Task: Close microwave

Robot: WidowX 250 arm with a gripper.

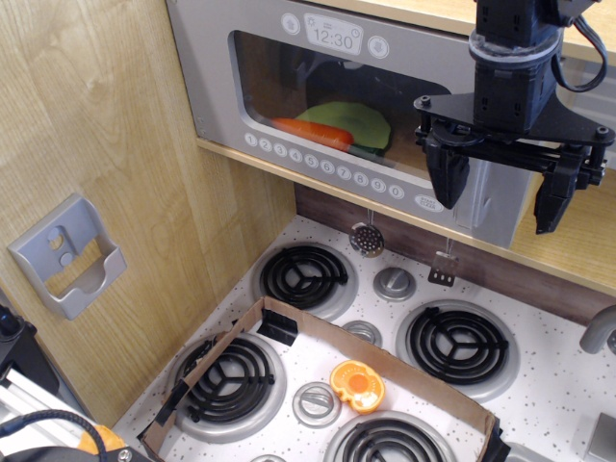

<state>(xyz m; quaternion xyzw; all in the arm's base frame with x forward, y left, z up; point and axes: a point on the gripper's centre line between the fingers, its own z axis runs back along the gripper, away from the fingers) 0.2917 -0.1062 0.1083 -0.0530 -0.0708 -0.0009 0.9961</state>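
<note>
One black two-fingered gripper (503, 192) is hovering, fingers spread and empty, before the silver-grey toy microwave (337, 96) in its wood shelf. Its door appears slightly ajar, likely needing an inward push next.

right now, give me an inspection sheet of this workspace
surface: speckled white stovetop with black coil burners
job's things: microwave, silver door swung out at its right end, not shut; orange and green toy food behind the window
clutter: cardboard frame on the stove, orange round toy inside it
grippers: gripper open, fingers straddling the door's free edge
cables: black cable looping beside the arm
surroundings: wood wall, grey wall holder, hanging utensils
</note>
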